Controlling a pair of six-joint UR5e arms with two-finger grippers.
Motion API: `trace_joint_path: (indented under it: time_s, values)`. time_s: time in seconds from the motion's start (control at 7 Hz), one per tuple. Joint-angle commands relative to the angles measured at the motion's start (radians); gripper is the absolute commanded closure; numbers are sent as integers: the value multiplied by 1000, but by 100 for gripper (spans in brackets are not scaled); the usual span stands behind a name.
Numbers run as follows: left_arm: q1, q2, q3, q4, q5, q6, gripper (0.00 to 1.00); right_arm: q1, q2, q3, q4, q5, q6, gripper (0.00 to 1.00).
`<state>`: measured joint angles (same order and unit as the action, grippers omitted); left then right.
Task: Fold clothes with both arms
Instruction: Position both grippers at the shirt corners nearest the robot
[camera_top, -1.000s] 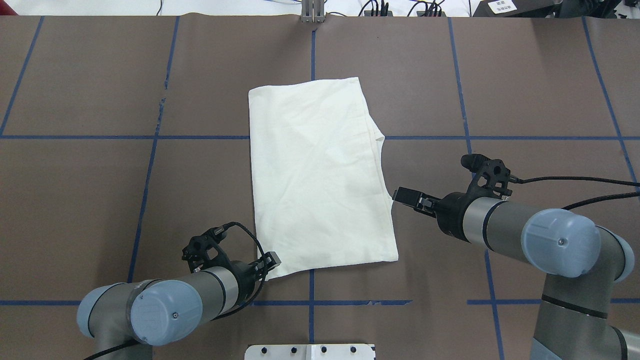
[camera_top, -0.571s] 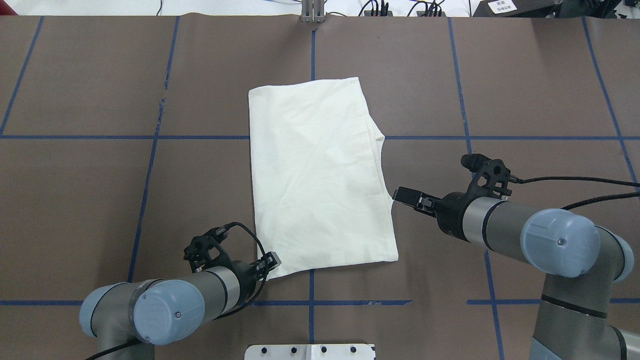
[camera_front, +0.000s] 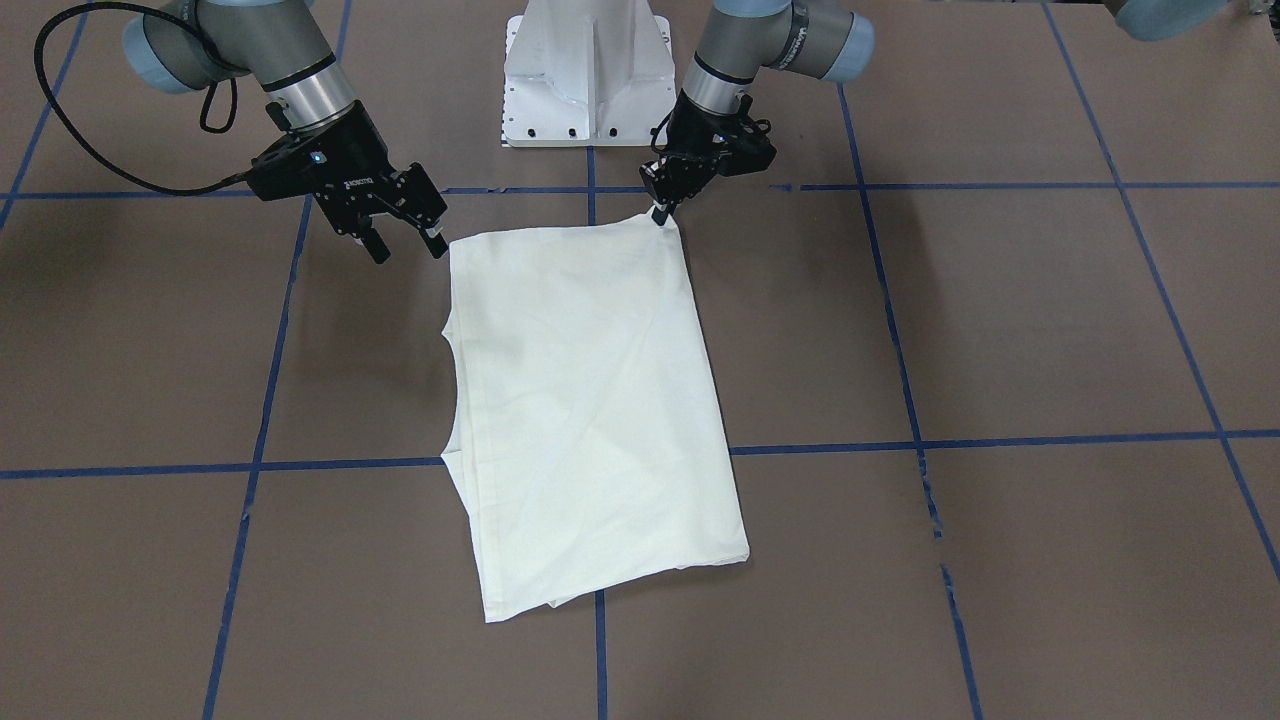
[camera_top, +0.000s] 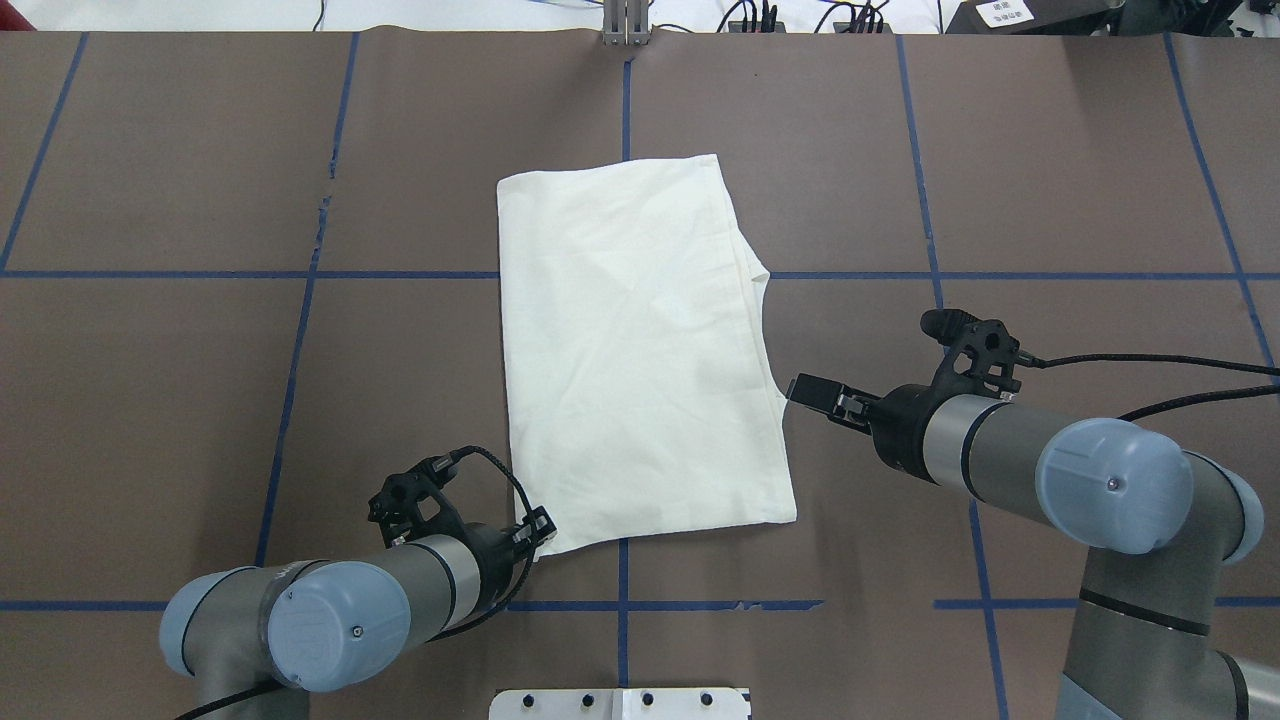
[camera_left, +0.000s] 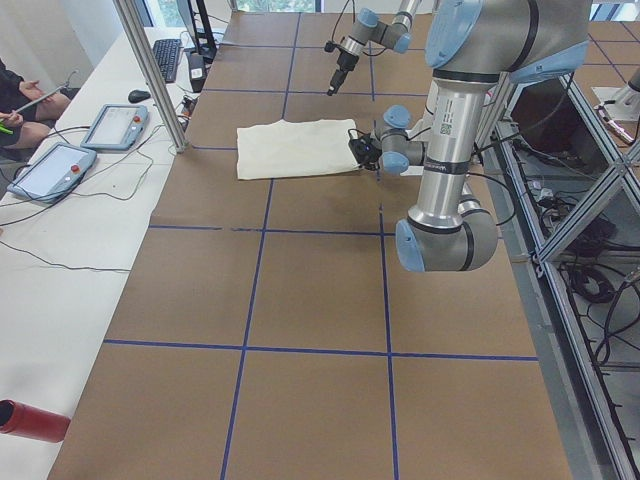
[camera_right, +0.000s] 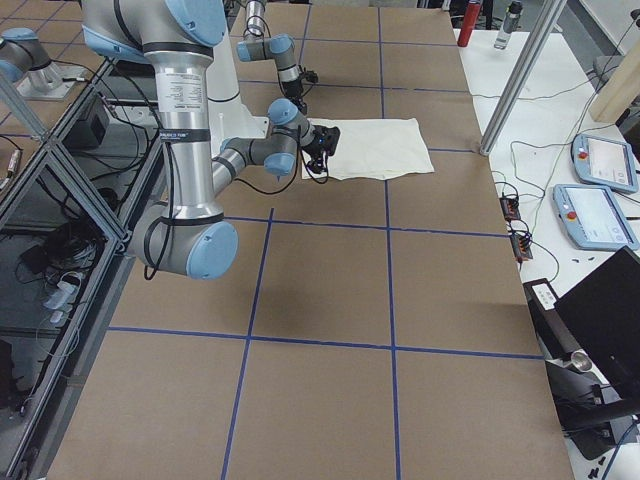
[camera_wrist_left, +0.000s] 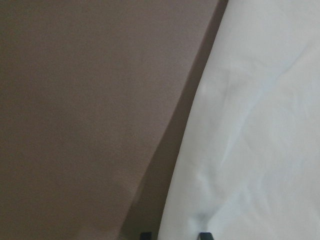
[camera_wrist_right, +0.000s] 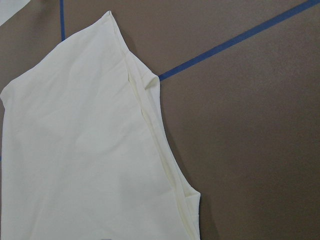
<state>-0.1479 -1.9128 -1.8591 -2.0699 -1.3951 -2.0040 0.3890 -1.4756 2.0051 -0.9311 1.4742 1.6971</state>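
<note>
The brown table (camera_top: 1050, 180) is crossed by blue tape lines (camera_top: 300, 330) in a grid. Two arms reach over it. The left arm (camera_top: 330, 610) and the right arm (camera_top: 1100, 480) both come in from the T-shirt's near side.

One cream T-shirt (camera_top: 630, 360) lies flat mid-table, folded to a long rectangle with a plain face up. Its left edge runs straight. Along its right edge the folded layers step out in a small notch (camera_top: 755, 270), and the right wrist view shows the stacked hems there. Brown table surface shows on every side of the shirt, widest to its left and right.

One white pedestal base (camera_front: 585, 70) stands just beyond the shirt's near edge. Past the table's far edge, two pendants lie on a white bench (camera_right: 597, 160).

The left gripper (camera_front: 660, 212) is at the shirt's near left corner. Its fingers seem clamped on the cloth, which rises to a small peak there. The left wrist view is too close to confirm this.

The right gripper (camera_front: 408, 245) hangs just beside the shirt's right edge with its fingers spread, holding nothing and apparently clear of the cloth. White lettering on its body appears to read "ROBOTIQ". The bands of print on the arms are too small to read.
</note>
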Motion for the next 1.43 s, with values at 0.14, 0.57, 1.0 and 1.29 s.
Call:
trace_joint_path:
  time_s: [0.14,0.57,1.0,1.29]
  values:
    - [-4,-3,-14,1,1,4,100,-10,156,-25,-281,-2,162,16]
    - [-4,-5,-19,1,2,2,100,-110,219,-25,-484,-23,355,22]
    - [-9,-3,-20,2,27,4,100,-162,245,-26,-583,-35,421,15]
    - [-7,-3,-22,1,28,4,100,-185,282,-43,-640,-58,467,17]
